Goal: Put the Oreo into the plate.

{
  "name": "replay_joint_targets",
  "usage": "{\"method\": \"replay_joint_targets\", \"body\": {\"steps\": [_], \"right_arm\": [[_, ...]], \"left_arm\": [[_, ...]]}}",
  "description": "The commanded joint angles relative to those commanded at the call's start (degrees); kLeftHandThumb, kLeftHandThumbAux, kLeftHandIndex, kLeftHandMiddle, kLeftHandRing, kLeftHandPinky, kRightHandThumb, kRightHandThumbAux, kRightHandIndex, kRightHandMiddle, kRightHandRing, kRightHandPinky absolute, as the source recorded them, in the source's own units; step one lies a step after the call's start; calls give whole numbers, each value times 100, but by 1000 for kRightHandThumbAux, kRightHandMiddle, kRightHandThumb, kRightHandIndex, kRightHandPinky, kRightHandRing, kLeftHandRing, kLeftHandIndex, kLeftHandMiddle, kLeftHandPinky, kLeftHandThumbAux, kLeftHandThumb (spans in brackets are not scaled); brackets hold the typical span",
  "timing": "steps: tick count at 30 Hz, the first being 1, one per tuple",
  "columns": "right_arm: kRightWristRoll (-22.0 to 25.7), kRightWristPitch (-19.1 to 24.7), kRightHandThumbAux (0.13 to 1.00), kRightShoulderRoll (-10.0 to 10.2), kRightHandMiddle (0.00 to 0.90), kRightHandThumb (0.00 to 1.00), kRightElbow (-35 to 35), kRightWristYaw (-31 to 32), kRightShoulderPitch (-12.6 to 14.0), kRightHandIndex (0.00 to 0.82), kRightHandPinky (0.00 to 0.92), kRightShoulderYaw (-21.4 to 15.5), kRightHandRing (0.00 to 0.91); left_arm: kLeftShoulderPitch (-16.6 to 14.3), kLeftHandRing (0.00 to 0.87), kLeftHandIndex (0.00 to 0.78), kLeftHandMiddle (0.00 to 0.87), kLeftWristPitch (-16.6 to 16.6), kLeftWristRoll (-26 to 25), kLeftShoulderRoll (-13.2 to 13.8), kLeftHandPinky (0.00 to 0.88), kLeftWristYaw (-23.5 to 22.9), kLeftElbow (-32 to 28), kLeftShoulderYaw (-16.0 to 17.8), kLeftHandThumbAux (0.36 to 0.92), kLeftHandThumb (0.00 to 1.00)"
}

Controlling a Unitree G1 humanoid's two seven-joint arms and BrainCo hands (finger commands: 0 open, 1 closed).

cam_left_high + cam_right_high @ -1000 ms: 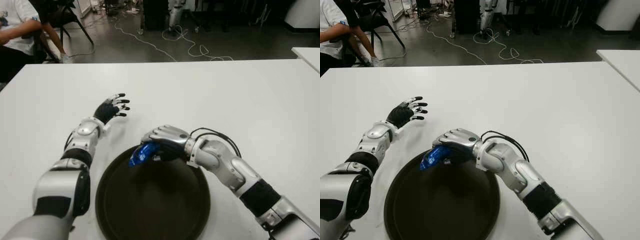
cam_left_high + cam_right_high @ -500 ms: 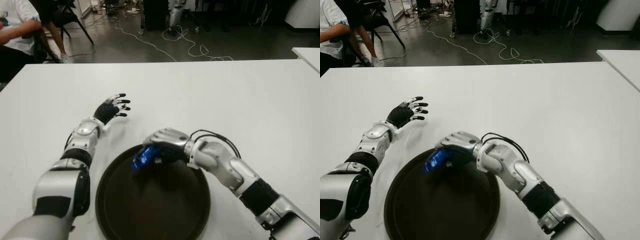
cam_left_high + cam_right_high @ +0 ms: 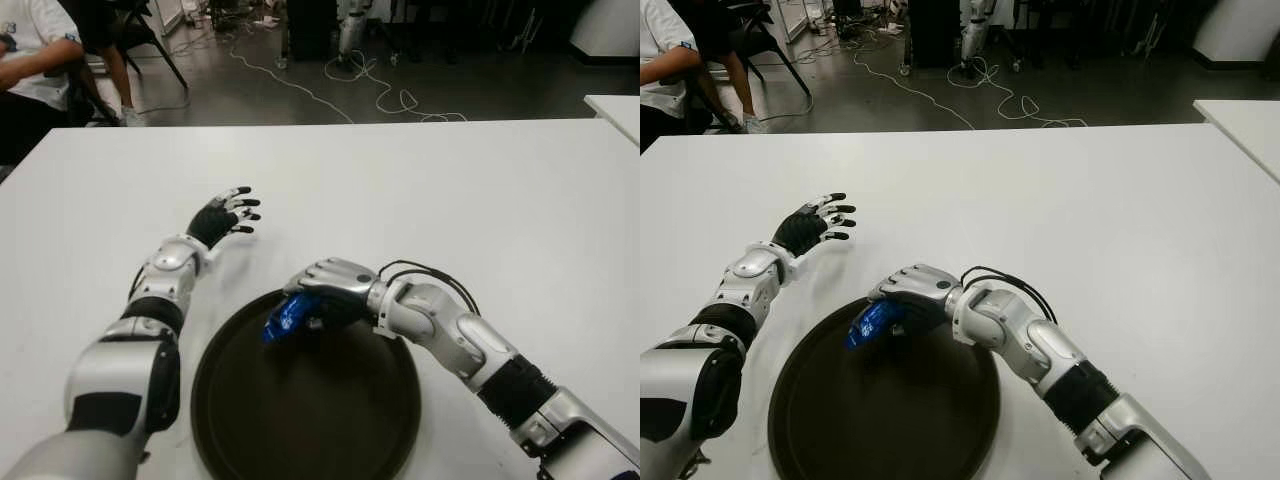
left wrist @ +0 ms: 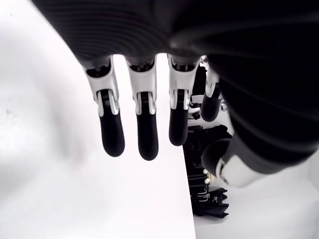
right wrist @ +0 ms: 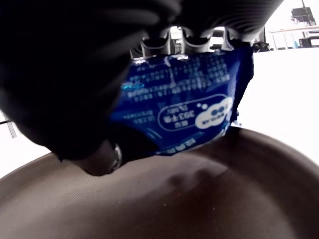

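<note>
The right hand [image 3: 325,290] has its fingers curled tight around the blue Oreo pack [image 3: 283,317], holding it just over the far left part of the dark round plate [image 3: 300,420]. In the right wrist view the pack [image 5: 184,102] has white print and a white cloud shape with writing too small to read, and in the eye views its long side slants down toward the robot's left, with the free end sticking out past the fingers. The left hand [image 3: 222,217] is over the white table [image 3: 480,190], left of the plate, with its fingers spread and holding nothing.
</note>
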Motion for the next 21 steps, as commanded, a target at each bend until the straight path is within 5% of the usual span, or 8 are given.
{"method": "replay_joint_targets", "body": {"steps": [9,17,21], "right_arm": [[156,-4,733,-29,730,683,-232,245,46,426,776,-43,754],[201,258,734,58,730,681,-886,263,506,425,776,-67,760],[372,142,736,3,728,679,-841,377,417,424,772,-100,758]], "left_arm": [[4,260,136,217,15,-36,-7,315,-20,-7,25,654,0],[-14,256,129,216,64,-15,-11,302,44,-17,-8,656,0],[-12,255,129,217,62,-5,1,298,29,-14,-23,656,0]]}}
